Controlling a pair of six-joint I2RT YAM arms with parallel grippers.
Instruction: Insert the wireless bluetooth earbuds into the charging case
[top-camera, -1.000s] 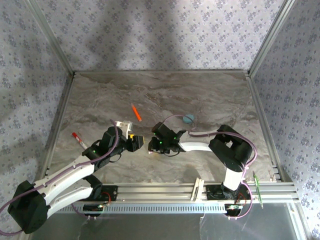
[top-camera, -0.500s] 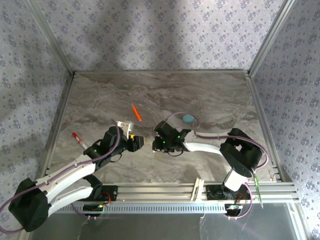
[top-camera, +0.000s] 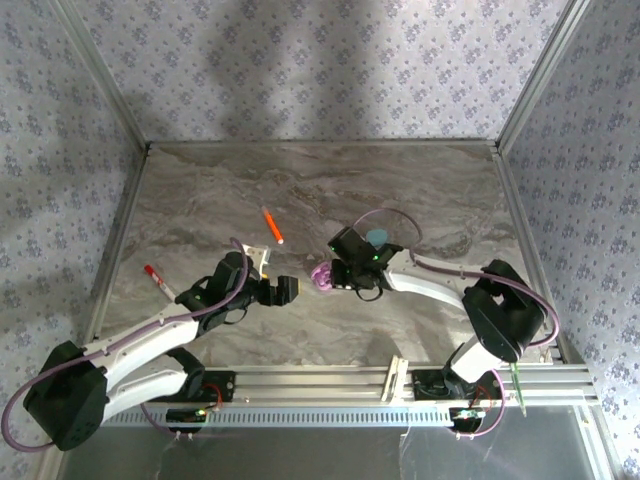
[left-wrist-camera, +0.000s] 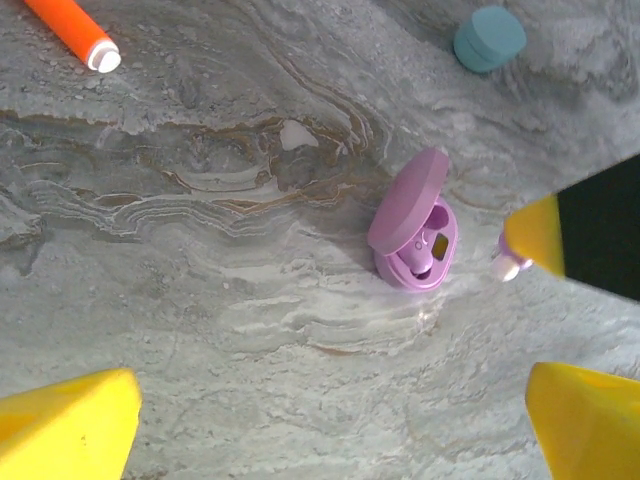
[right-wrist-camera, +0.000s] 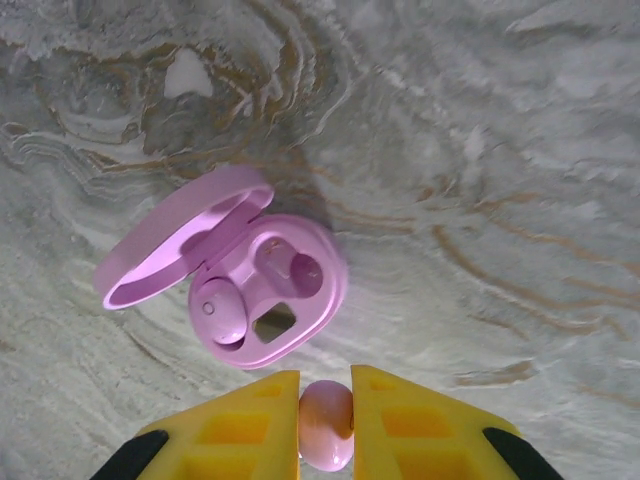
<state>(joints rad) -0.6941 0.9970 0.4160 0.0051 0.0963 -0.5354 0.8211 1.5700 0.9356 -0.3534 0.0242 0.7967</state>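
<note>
Case lies central on the bench; bud just right, in right hand; second case behind-right, stick behind-left.

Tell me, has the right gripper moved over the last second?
Yes. The right gripper, shut on a pink earbud, has backed off to the right, nearer the cyan case, uncovering the open pink case it had been covering.

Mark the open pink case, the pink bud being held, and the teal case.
Open pink oval plastic charging case (right-wrist-camera: 268, 300), right wrist view, base.
Small glossy pink earbud (right-wrist-camera: 326, 425), right wrist view, rounded body.
Closed teal oval case (left-wrist-camera: 490, 38), left wrist view, lid top.
</note>
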